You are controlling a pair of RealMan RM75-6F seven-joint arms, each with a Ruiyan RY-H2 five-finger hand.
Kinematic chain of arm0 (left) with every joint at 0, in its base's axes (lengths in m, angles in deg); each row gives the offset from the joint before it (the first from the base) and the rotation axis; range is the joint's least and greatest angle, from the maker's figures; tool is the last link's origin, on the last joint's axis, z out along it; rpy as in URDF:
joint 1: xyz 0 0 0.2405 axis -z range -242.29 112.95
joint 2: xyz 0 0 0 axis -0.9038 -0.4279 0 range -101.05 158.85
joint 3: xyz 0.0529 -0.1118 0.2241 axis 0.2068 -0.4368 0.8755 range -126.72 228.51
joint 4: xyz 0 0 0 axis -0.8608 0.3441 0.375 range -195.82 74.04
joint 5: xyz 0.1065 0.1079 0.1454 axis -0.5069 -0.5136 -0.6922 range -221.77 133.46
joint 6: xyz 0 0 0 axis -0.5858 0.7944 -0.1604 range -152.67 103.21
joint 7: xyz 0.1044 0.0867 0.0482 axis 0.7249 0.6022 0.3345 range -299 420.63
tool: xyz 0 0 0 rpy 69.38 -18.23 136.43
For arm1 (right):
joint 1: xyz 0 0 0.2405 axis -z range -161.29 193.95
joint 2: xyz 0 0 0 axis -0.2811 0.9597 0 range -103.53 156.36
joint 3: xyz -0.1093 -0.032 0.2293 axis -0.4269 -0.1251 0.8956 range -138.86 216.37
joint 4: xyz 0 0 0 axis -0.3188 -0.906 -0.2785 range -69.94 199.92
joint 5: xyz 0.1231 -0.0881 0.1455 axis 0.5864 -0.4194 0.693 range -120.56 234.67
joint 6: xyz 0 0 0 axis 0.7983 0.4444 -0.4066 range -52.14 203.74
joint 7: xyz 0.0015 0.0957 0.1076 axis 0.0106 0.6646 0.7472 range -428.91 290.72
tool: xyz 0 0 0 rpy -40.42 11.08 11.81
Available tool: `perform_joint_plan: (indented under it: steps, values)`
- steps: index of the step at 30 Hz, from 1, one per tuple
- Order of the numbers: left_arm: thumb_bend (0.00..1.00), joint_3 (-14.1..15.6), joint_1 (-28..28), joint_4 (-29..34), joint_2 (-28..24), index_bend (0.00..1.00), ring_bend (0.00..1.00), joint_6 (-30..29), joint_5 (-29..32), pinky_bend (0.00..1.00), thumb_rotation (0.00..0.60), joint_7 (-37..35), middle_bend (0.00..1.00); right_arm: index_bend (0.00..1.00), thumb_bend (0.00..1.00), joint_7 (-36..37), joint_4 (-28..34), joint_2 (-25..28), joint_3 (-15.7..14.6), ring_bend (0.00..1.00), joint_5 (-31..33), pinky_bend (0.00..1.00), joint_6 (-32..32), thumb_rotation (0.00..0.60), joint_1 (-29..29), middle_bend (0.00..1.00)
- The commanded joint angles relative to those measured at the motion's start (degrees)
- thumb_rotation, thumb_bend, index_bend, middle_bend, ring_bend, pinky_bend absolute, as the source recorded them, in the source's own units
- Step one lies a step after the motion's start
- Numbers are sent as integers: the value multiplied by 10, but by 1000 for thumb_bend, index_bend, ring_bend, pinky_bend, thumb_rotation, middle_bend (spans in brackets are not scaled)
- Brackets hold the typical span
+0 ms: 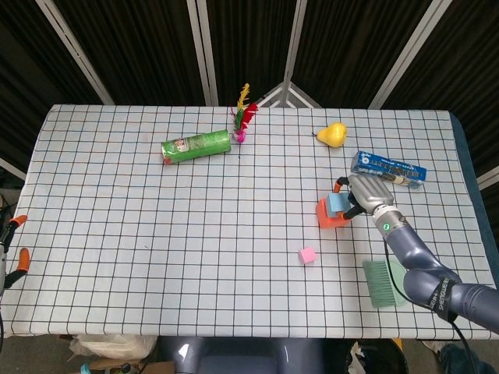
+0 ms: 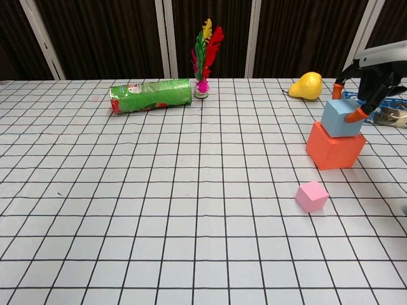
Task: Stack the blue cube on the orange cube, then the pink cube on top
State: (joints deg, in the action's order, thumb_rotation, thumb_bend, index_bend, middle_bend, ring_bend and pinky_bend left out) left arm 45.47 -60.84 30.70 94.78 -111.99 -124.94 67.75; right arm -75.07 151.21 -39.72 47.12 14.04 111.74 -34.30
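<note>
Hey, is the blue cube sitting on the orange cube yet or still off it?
On it: the blue cube rests atop the orange cube, with the right hand at its sides.
</note>
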Motion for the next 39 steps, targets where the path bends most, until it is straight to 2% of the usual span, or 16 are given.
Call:
perform_joint_plan:
  steps: [1,14,16,23,26,33,39]
  values:
    - [557,0,0,0,0,173,0,0,0,0,600,1,37,485,307,3,-1,-1,1,1000,-3,909,0,600,1,1000]
    - [557,0,0,1,1,173,0,0,2,0,600,2,37,482,308,16,-10,-3,-1,1000,-18,908,-6,600,6,1000]
    - [557,0,0,1,1,173,0,0,2,0,600,3,37,438,308,17,-11,-2,-2,1000,-21,908,-9,600,7,1000]
    - [557,0,0,1,1,173,0,1,2,0,600,4,37,191,307,23,-10,0,-2,1000,-31,909,-11,600,9,1000]
    - [557,0,0,1,1,173,0,0,2,0,600,3,38,122,307,25,-9,1,-2,1000,-34,909,-9,600,12,1000]
    - [557,0,0,1,-1,173,0,0,2,0,600,0,38,108,307,26,4,15,-8,1000,-42,909,-16,600,15,1000]
    - [557,1,1,1,-2,173,0,3,0,0,600,-2,38,107,307,-1,45,59,-33,1000,-45,908,-21,600,18,1000]
